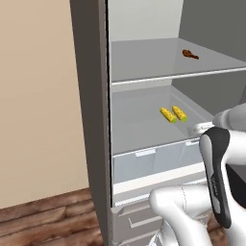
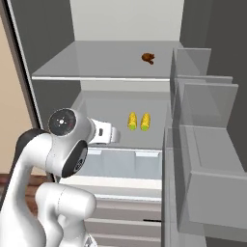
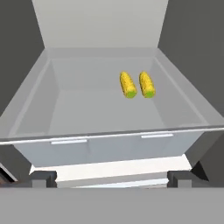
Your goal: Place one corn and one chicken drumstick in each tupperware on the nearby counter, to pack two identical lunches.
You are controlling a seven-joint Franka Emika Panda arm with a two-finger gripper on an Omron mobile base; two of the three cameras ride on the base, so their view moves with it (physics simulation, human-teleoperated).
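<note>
Hand view looks into the open fridge at its lower shelf (image 3: 87,109), the landmark here: toward the shelf's right side lie two corn cobs side by side, the left cob (image 3: 127,84) and the right cob (image 3: 147,84), just beside each other and pointing toward the back wall. One shelf up from that, toward its right rear, sits a single chicken drumstick (image 1: 190,54) (a second drumstick I cannot find). In front of the lower shelf's front edge hangs the gripper (image 3: 111,178), its fingers spread wide and holding nothing, well short of the corn. By my judgement the packing has barely begun: both cobs and the drumstick are unpicked, so three placements into the tupperware remain
</note>
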